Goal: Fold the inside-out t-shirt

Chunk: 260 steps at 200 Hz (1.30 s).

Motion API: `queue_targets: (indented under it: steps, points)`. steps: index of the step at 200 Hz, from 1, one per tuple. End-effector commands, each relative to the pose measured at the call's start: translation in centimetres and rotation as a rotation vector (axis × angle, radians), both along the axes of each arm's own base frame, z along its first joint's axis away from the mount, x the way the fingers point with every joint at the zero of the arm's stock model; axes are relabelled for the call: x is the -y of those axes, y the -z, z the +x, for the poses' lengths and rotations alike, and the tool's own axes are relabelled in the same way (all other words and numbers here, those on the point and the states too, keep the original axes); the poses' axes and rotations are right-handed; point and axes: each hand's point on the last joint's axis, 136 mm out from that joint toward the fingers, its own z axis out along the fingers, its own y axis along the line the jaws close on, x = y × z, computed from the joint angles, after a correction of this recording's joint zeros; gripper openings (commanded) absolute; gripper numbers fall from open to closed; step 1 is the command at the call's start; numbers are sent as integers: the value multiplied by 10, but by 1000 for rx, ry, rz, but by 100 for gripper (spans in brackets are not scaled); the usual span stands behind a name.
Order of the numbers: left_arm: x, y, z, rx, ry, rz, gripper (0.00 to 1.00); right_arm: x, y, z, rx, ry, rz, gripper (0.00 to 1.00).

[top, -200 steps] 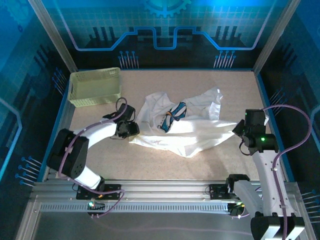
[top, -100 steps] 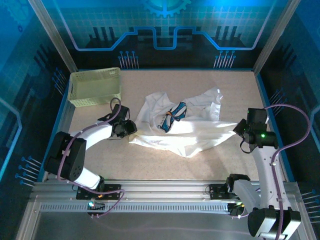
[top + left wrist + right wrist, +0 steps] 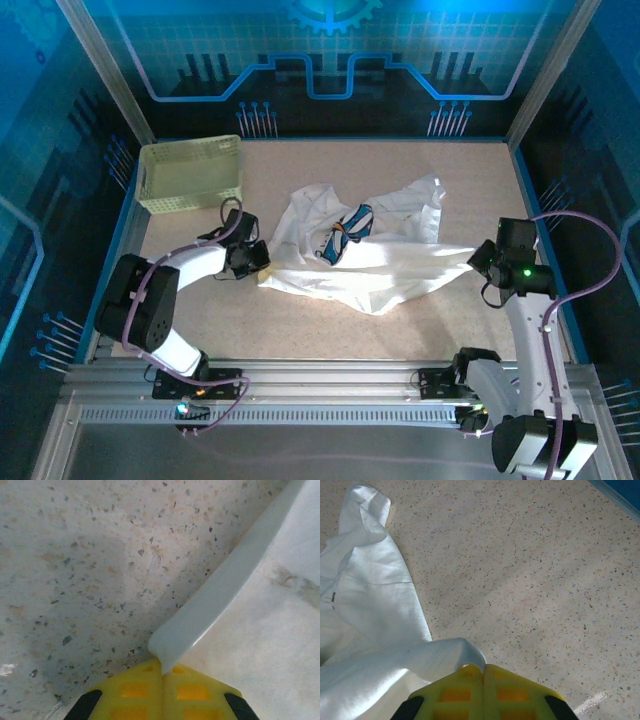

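1. Evidently the t-shirt (image 3: 360,255) lies crumpled across the middle of the surface (image 3: 300,325). Its printed graphic (image 3: 350,228) faces up near the bunched far part.
2. At the cloth's left end, the left fingers (image 3: 135,690) are pressed together on a folded edge. In the left wrist view the white fold comes straight out of their tips, low over the speckled top.
3. At the right end, the right fingers (image 3: 452,692) are likewise closed on a rolled corner of cloth, which trails away to their left.
4. Holding opposite ends looks meant for drawing the cloth apart and flat. No fold has been made yet, and the far half is heaped and wrinkled, so I judge this to be the spreading step.
5. The near edge of the t-shirt runs between the two holds, bulging towards the arms.
6. Bare surface is open on the near side and along the far right.
7. The basket (image 3: 190,172) stands in the far left corner, apart from the cloth but close to the left arm's outward path.
8. The right hold sits nearer the side rim, so there is less room to pull that way.
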Motion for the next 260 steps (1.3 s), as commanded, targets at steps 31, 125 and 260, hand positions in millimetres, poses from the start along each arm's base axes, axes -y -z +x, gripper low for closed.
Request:
queue_targets:
  steps: [31, 125, 260]
  points:
    - [-10, -178, 28, 402, 0, -212, 0, 13, -120, 15, 245, -9, -6, 0]
    - [7, -351, 1, 787, 153, -354, 0, -3, -275, -19, 554, -43, -68, 0]
    - [0, -56, 110, 28, 4, -138, 40, 21, -86, 78, 182, -44, 64, 0]
